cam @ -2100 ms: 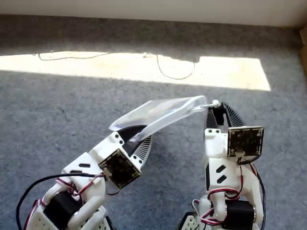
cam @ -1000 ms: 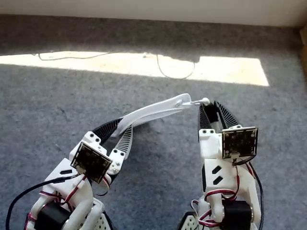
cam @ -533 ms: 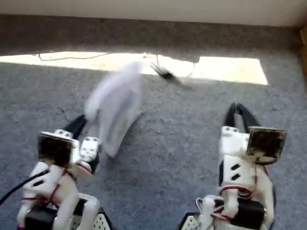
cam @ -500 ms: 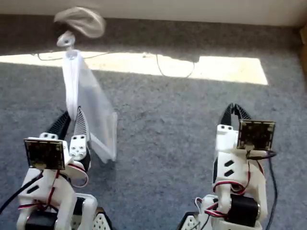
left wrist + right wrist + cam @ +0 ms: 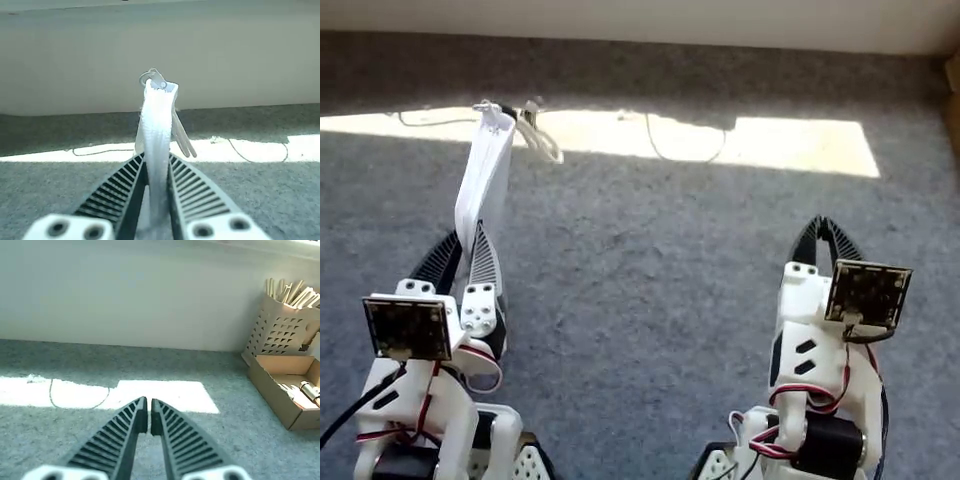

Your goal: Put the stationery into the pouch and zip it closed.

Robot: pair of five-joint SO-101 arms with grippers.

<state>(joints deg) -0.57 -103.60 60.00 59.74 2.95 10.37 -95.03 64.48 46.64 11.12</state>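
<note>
The pouch (image 5: 483,190) is a translucent white zip pouch, seen edge-on and standing up from my left gripper (image 5: 470,236), which is shut on its lower end at the near left. Its zipper pull and small loop (image 5: 535,132) hang at the top end. In the left wrist view the pouch (image 5: 157,125) rises between the black ribbed fingers (image 5: 192,187) of the left gripper (image 5: 157,159), with the zipper ring (image 5: 150,78) on top. My right gripper (image 5: 825,223) is at the near right, shut with nothing in it, as the right wrist view (image 5: 149,402) confirms.
Grey carpet covers the floor, with a sunlit strip (image 5: 740,145) and a thin cable (image 5: 670,155) across the far side. A perforated basket of sticks (image 5: 282,327) and an open cardboard box (image 5: 285,392) stand by the white wall on the right.
The pouch was stretched between both grippers by its zipper pull. The right gripper let go and drew back. The left arm swung left with the pouch, which now stands upright.
</note>
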